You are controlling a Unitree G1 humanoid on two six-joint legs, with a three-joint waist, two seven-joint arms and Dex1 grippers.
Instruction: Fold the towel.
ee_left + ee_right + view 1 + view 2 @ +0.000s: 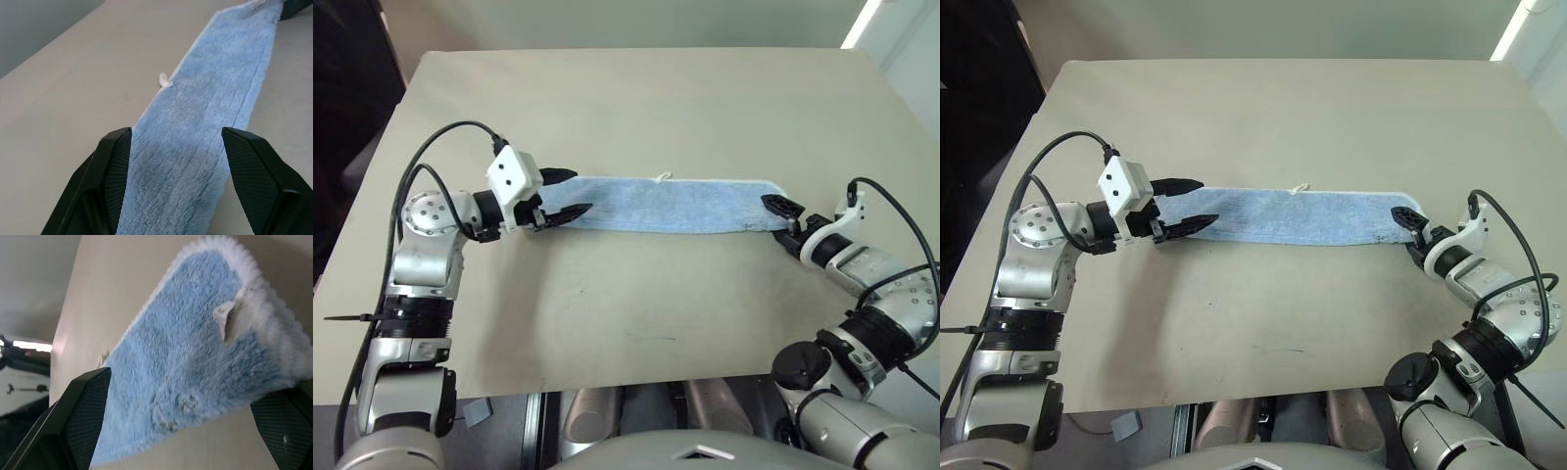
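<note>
Now towel [671,205] between open jaws.

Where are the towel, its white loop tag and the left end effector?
towel [675,205], left eye view, middle of the strip.
white loop tag [662,176], left eye view, far edge.
left end effector [574,191], left eye view, between fingertips.

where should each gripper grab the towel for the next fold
By its two short ends. The towel lies flat as a long narrow strip on the table, so come in along its length: the left gripper and the right gripper are both open and already straddle an end.
</note>
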